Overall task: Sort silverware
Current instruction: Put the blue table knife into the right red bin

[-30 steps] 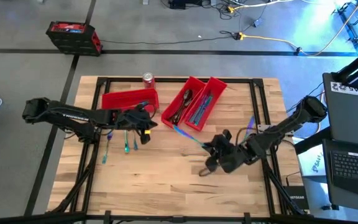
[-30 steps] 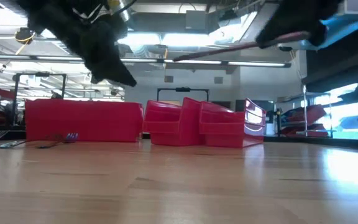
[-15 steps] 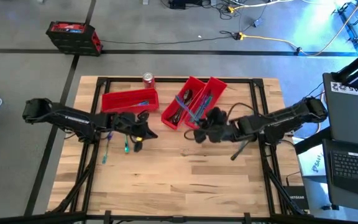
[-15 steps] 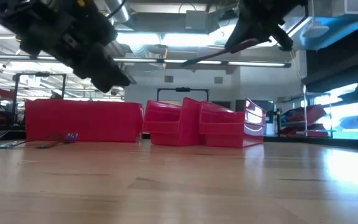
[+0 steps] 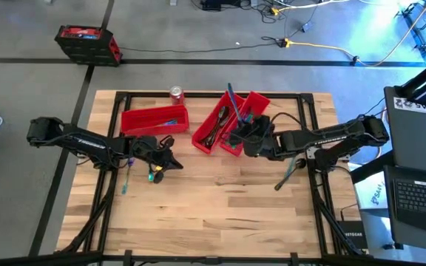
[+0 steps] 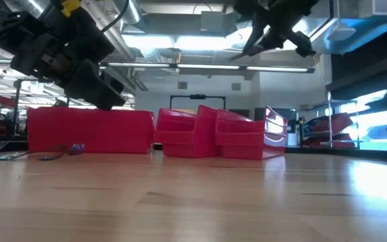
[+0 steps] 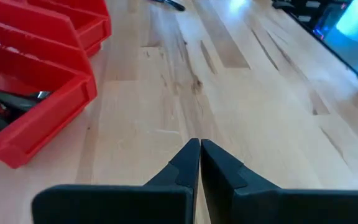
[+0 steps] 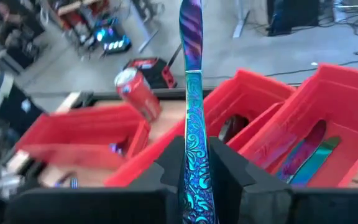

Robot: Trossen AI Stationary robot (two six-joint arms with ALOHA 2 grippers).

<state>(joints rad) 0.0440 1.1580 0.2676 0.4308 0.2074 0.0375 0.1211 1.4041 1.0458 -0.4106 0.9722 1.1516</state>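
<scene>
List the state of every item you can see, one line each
Left gripper: shut, empty, above loose silverware.
Right gripper: shut on knife, held nearly level over bins.
Right bin: holds knives.
Middle bin: holds dark spoons.
Left bin: holds forks.
Soda can: upright.

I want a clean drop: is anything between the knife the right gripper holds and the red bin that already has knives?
Nothing visible. The right gripper holds the knife nearly level above the open knife bin.
</scene>
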